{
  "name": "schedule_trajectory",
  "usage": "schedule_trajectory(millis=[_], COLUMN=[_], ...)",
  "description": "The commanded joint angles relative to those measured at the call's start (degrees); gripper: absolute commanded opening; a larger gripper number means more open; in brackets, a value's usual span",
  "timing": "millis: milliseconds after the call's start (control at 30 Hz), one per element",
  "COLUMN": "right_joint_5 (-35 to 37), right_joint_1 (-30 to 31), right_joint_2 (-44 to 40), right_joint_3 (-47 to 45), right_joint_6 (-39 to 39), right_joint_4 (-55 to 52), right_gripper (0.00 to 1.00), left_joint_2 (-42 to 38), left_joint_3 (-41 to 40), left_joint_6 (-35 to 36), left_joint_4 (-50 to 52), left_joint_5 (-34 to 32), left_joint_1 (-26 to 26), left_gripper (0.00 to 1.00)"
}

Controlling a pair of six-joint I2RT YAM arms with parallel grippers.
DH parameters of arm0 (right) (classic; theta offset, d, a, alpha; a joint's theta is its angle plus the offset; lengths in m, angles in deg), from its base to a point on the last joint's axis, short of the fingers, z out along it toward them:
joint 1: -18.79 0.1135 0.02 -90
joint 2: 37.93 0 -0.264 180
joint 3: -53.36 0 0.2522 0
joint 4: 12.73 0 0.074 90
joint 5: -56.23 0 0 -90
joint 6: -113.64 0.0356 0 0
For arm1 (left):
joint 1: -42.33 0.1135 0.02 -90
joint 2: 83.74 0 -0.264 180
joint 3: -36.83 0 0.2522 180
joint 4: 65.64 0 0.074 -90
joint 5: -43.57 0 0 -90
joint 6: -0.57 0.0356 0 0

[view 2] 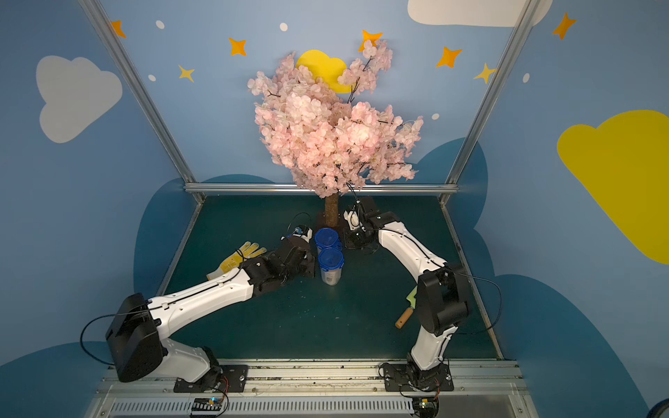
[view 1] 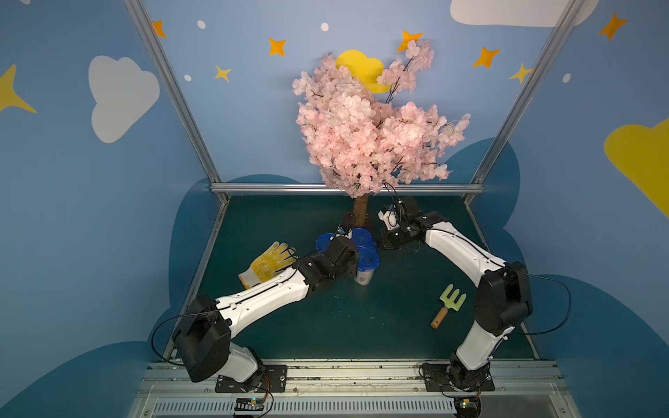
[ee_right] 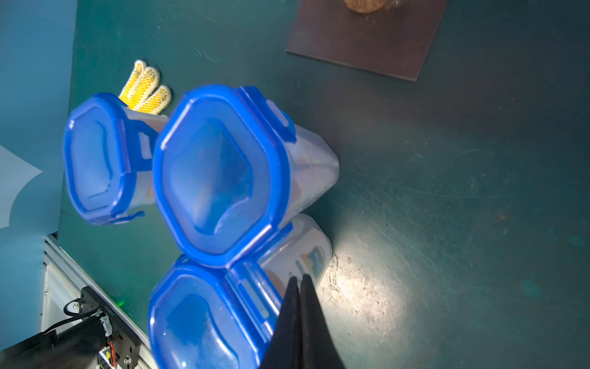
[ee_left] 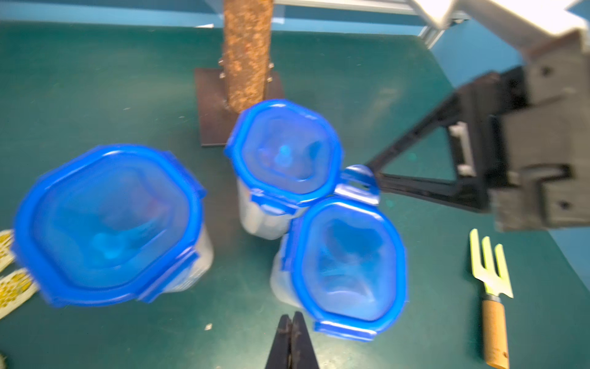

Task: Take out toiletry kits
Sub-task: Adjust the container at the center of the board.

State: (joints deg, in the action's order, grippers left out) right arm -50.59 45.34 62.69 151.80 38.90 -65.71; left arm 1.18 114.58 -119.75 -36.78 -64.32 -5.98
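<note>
Dial: centred on the jars, seen from above.
Left claw (ee_left: 291, 317): pressed together, empty, hanging just short of the jars at their 8 o'clock.
Right claw (ee_right: 299, 280): pressed together, empty, tips beside a raised clip (ee_left: 359, 180), reaching in from 2 o'clock; contact unclear.
Jars (view 1: 366, 269): three, upright, bunched mid-table, blue lids (ee_left: 284, 150) all on.
Toiletry kits: presumably inside the jars; only blurred shapes through the lids.
Around: tree trunk (view 1: 361, 210) at 12, glove (view 1: 268, 266) at 9, garden fork (view 1: 449, 304) at 4.
Progress: looks barely begun; lids not off, nothing taken out.
</note>
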Motion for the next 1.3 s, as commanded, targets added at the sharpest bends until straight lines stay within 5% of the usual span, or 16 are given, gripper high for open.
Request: schedule_trajectory(millis=[0,200,367,633,800,967,1267], right_joint_5=[0.6,-2.1,-13.1,-28.7,-28.6,-28.2,-35.7], right_joint_1=[-0.2,-2.9,-6.3,-7.7,-7.9,-7.9,-7.4], right_joint_2=[-0.4,-10.1,-19.5,-28.5,-29.8,-28.9,-18.1], right_joint_3=[0.2,-11.9,-24.8,-42.1,-50.0,-51.4,-50.8], right_joint_6=[-1.2,1.5,7.3,19.4,29.2,30.3,36.5], right_joint_4=[-1.2,4.5,16.2,42.3,54.8,56.5,69.2], right_gripper=[0.0,0.0,0.01,0.47,0.56,0.56,0.54], left_joint_2=[1.4,3.6,7.0,10.0,12.4,14.1,14.1], left_joint_3=[2.6,4.6,6.5,6.8,7.2,7.2,6.1], left_joint_6=[1.5,2.8,2.4,0.2,-1.6,-2.5,-3.6], left_joint_4=[-0.3,-3.4,-3.4,-4.6,-5.2,-5.5,-4.5], left_joint_5=[-0.4,3.8,5.7,10.1,12.4,13.5,13.4], left_joint_1=[-0.3,-0.6,-0.5,0.7,1.6,1.7,1.9], left_gripper=[0.02,0.02,0.02,0.02,0.02,0.02,0.02])
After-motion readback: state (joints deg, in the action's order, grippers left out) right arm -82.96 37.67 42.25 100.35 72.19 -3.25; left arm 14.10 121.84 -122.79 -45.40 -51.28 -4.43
